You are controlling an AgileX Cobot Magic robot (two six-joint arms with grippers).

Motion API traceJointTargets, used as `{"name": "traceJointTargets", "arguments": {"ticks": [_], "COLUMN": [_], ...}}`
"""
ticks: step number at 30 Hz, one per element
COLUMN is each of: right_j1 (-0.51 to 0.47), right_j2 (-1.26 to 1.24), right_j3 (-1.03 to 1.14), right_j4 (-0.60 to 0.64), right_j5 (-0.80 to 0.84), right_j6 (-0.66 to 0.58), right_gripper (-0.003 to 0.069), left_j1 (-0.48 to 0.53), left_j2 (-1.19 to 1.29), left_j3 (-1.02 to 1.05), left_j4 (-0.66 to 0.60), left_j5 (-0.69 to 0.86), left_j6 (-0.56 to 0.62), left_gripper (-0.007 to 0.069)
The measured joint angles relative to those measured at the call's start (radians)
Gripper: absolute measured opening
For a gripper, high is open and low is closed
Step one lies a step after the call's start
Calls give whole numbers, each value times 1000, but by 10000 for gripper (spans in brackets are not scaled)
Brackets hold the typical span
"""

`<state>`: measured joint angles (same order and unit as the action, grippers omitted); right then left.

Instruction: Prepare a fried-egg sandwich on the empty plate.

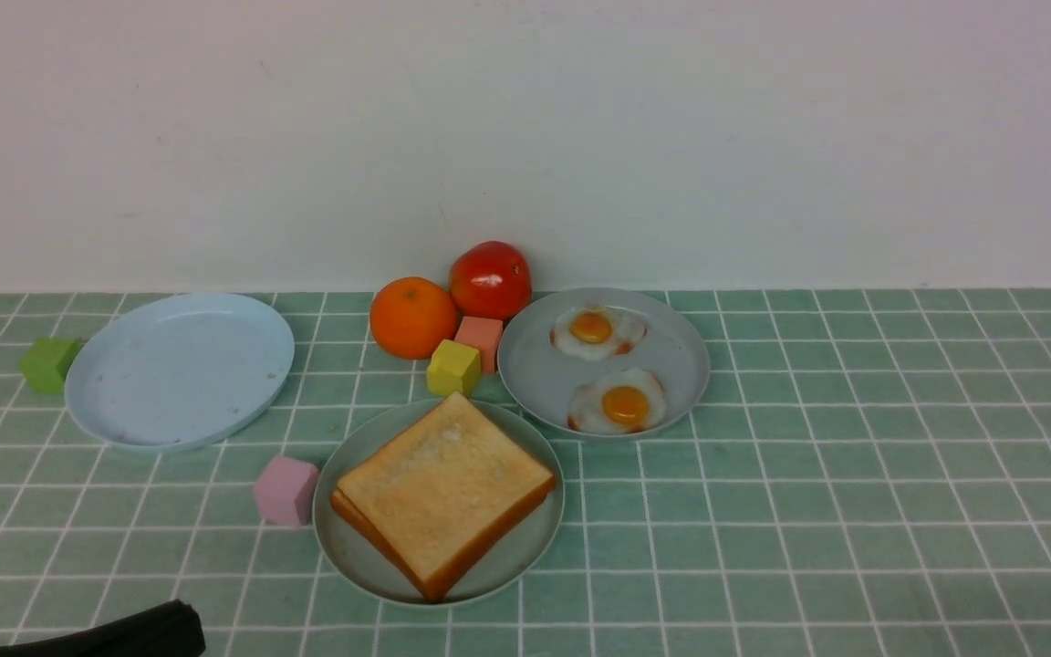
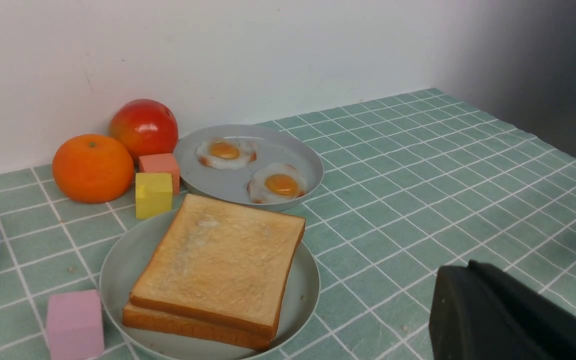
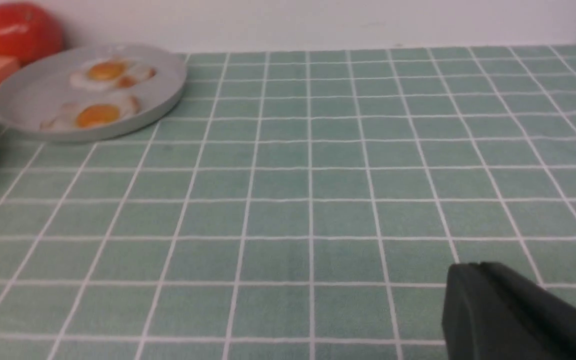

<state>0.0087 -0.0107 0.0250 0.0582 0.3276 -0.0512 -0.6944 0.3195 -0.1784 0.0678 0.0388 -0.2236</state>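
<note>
Two square golden toast slices (image 1: 443, 488) lie stacked on the pale sea-green plate (image 1: 343, 547) at centre front. No egg shows between them. They also show in the left wrist view (image 2: 218, 270). Two fried eggs (image 1: 591, 328) (image 1: 621, 406) lie on the grey-blue plate (image 1: 535, 365) behind and to the right. My left gripper (image 2: 468, 267) is shut and empty, high over the tiles near the front; its black end shows at the front view's lower left (image 1: 181, 620). My right gripper (image 3: 473, 267) is shut and empty over bare tiles, well right of the eggs (image 3: 93, 114).
A bare light sky-blue plate (image 1: 179, 370) sits at the left with a green cube (image 1: 49, 363) beside it. An orange (image 1: 413, 317), a tomato (image 1: 490, 279), a salmon cube (image 1: 480, 339) and a yellow cube (image 1: 453, 367) crowd behind the toast. A pink cube (image 1: 286, 490) touches the sea-green plate's left rim.
</note>
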Motion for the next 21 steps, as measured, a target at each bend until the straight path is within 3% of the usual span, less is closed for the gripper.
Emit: {"name": "traceJointTargets", "arguments": {"ticks": [21], "right_j1": [2], "right_j2": [0], "right_j3": [-8], "right_j4": [25], "right_j5": [53], "right_j6": [-51], "right_gripper": [-10], "left_j1": [0], "left_j2": [0], "left_j3": [0], "left_j4": [0], "left_j5": [0], "left_j6": [0], "left_gripper": [9]}}
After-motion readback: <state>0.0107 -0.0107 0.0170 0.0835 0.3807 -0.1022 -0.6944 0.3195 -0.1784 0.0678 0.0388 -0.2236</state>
